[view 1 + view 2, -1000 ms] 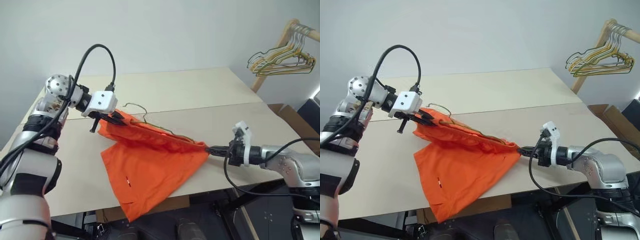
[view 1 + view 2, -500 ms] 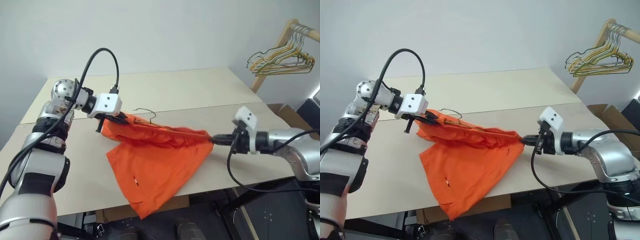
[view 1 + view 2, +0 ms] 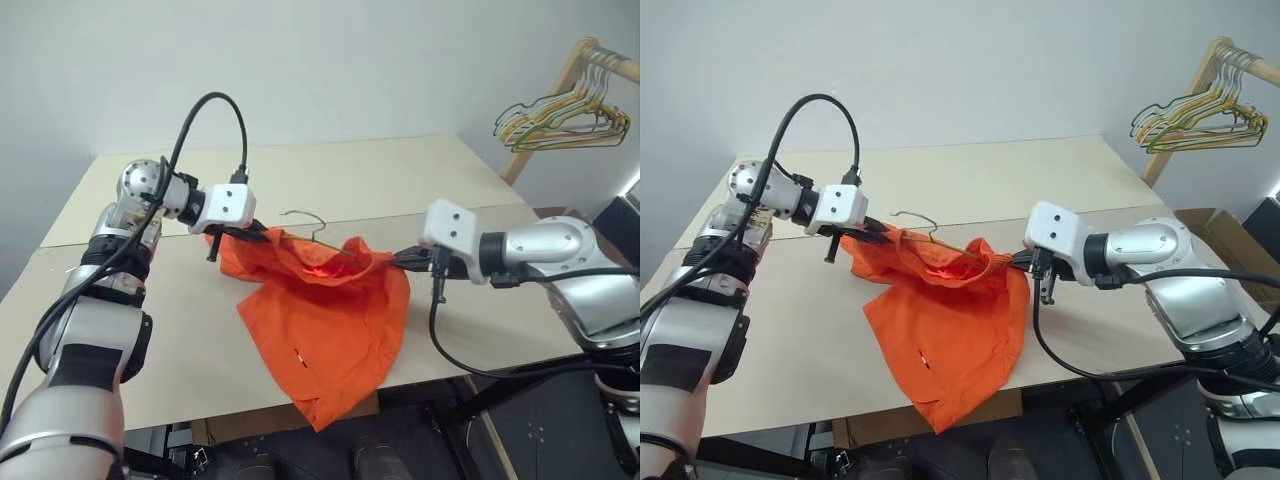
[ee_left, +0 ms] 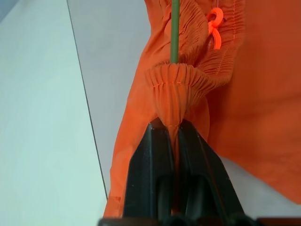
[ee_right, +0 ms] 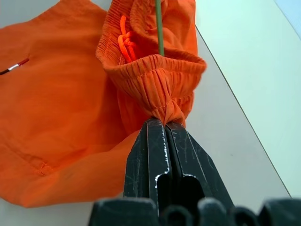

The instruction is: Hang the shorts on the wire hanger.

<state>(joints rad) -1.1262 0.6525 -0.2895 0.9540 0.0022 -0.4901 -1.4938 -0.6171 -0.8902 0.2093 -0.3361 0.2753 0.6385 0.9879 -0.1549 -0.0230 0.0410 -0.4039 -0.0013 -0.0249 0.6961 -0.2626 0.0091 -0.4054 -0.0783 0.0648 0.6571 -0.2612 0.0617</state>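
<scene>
The orange shorts (image 3: 330, 320) hang by their gathered waistband between my two grippers, above the beige table (image 3: 400, 180). My left gripper (image 3: 262, 234) is shut on one end of the waistband (image 4: 176, 89). At the other end my right gripper (image 3: 395, 258) is shut on the bunched waistband (image 5: 157, 82). The waistband sags between them, and the legs droop over the table's front edge. The wire hanger's thin green wire (image 4: 174, 28) runs inside the waistband. Its silvery hook (image 3: 305, 218) sticks up behind the fabric.
A bunch of pale yellow-green wire hangers (image 3: 560, 115) hangs from a wooden rack at the far right. A cardboard box (image 3: 590, 245) sits beyond the table's right end. A seam (image 3: 450, 212) crosses the tabletop behind the shorts.
My right gripper has risen, rolled and moved left toward the left one. The stretched waistband has gone slack and bunched. The left gripper has edged right.
</scene>
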